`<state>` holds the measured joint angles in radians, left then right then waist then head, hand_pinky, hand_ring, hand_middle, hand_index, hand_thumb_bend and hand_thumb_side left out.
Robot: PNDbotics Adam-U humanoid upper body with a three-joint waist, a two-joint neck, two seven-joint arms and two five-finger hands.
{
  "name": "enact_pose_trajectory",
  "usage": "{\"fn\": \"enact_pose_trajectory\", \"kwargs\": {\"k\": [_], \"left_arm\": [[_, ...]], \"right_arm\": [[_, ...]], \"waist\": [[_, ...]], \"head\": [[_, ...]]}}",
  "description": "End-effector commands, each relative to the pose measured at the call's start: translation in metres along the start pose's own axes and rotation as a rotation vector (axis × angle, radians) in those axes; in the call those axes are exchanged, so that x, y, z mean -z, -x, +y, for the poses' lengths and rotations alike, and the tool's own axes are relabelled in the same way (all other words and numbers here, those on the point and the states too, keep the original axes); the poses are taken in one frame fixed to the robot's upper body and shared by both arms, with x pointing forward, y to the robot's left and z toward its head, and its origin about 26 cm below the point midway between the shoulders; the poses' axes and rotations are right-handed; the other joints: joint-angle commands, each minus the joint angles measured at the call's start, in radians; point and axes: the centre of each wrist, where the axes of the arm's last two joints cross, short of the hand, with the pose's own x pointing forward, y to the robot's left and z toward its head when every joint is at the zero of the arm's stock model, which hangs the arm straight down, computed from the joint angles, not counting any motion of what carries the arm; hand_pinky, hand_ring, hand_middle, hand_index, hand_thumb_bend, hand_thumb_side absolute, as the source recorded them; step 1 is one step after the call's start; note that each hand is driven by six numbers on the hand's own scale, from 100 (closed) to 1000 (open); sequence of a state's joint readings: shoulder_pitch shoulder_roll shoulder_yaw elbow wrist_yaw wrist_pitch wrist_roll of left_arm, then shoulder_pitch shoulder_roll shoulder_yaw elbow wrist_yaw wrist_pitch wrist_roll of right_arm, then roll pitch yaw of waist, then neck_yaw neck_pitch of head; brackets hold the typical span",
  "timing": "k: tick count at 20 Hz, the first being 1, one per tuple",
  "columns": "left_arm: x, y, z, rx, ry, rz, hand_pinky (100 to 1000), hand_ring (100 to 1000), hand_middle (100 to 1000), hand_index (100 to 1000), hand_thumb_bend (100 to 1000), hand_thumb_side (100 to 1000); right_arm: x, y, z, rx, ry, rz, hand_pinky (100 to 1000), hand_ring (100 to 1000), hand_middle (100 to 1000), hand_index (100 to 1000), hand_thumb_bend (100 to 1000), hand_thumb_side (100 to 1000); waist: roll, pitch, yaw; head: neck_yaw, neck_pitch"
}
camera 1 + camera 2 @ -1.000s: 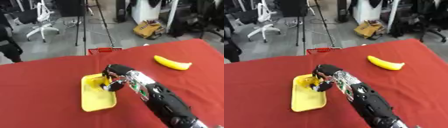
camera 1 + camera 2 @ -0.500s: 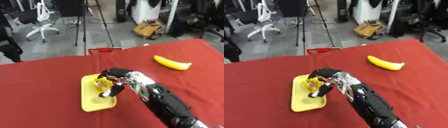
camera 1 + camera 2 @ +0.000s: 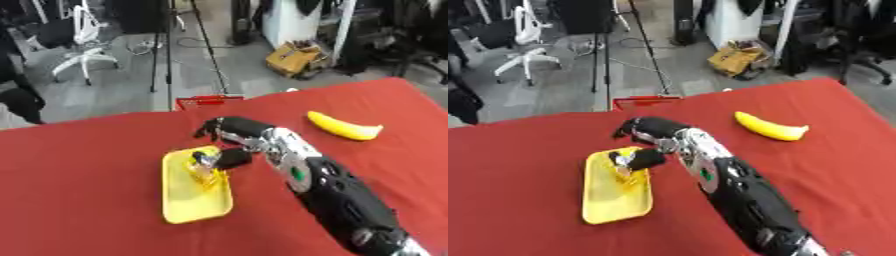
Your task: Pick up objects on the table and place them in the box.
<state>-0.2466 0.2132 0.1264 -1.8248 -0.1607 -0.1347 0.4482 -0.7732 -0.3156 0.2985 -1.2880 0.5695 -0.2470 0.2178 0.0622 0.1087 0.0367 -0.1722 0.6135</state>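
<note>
The right robot hand (image 3: pixel 229 134) hovers with fingers released over the yellow tray (image 3: pixel 185 202), mid-worktop (image 3: pixel 79 190). A small yellowish object (image 3: pixel 205 169) lies inside the tray. A banana (image 3: pixel 343 127) lies near the worktop's far right edge.

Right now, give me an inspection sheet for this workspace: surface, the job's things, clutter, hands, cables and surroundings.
Surface: red tablecloth covering the table.
Job's things: yellow tray left of centre, a small yellowish object lying in it; banana at the far right, untouched.
Clutter: nothing seen on the cloth.
Hands: right hand over the tray's far end, fingers spread and relaxed, thumb beside the small object, not closed on it. Left hand not in view.
Cables: some lying on the floor beyond the table.
Surroundings: red basket at the far table edge, cardboard box, office chair, tripod stand.
</note>
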Motion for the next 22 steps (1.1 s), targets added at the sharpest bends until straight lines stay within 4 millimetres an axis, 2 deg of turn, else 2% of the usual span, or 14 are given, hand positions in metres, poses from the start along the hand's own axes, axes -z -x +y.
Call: {"fn": "enact_pose_trajectory", "kwargs": {"k": [1,4,9,11,14,18,22], "left_arm": [[0.007,-0.005,0.004,0.011,-0.002,-0.031,691,783,847,852,838,993],[0.006,-0.004,0.005,0.013,-0.007,-0.027,690,783,847,852,837,993],[0.005,-0.002,0.005,0.009,-0.005,-0.017,688,783,847,852,837,992],[0.005,-0.001,0.005,0.006,-0.005,-0.016,688,783,848,852,836,991],[0.006,-0.001,0.004,-0.003,-0.004,-0.018,687,783,847,852,834,992],[0.005,-0.001,0.003,-0.01,0.0,-0.017,687,783,847,851,833,991],[0.004,-0.001,0.003,-0.013,0.003,-0.014,686,782,847,851,832,990]], "right_arm": [[-0.009,-0.012,-0.038,0.083,0.139,-0.065,671,666,711,813,122,771],[-0.039,-0.008,-0.061,0.162,0.295,-0.036,645,630,675,792,100,744],[-0.079,-0.003,-0.073,0.219,0.404,0.042,625,600,648,778,100,728],[-0.089,-0.002,-0.075,0.215,0.419,0.061,626,604,655,780,100,725],[-0.118,0.01,-0.077,0.2,0.466,0.154,634,624,686,783,107,716],[-0.144,0.025,-0.072,0.191,0.503,0.26,668,677,736,796,164,699],[-0.159,0.032,-0.066,0.172,0.501,0.32,673,678,731,803,170,690]], "waist": [[-0.006,-0.032,-0.002],[-0.007,-0.029,-0.015],[-0.007,-0.024,-0.027],[-0.007,-0.022,-0.031],[-0.01,-0.017,-0.048],[-0.011,-0.014,-0.058],[-0.009,-0.012,-0.06]], "head": [[0.009,-0.011],[0.025,-0.013],[0.044,-0.016],[0.048,-0.016],[0.061,-0.019],[0.071,-0.021],[0.075,-0.023]]}}
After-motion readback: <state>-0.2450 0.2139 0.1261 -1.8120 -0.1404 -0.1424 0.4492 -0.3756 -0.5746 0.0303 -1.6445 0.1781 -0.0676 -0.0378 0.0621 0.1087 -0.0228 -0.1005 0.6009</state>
